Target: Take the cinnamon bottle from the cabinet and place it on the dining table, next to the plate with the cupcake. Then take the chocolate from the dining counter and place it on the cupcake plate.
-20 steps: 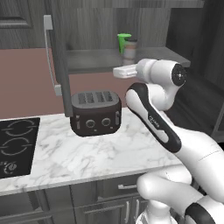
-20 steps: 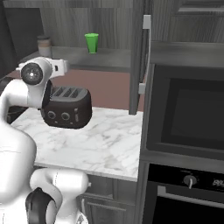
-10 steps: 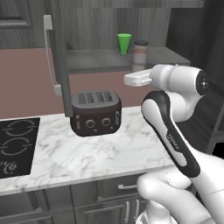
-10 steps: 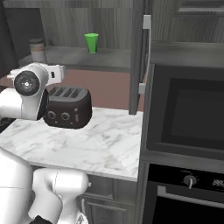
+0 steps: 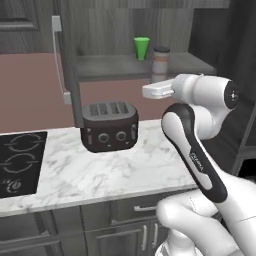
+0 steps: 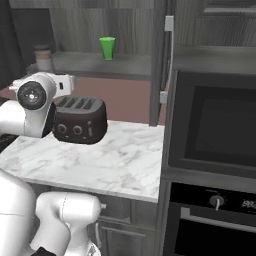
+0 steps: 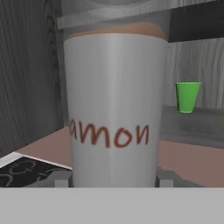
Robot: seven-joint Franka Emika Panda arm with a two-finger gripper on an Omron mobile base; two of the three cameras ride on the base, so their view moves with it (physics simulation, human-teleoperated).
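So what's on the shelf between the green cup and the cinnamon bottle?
Nothing: bare shelf separates the green cup and the cinnamon bottle, seen in both base views.

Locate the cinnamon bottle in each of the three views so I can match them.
Left base view: cinnamon bottle upper centre-right, on the cabinet shelf.
Right base view: far upper left, on that shelf.
Hand view: central, close up, label facing the camera.
Shared landmark: green cup.
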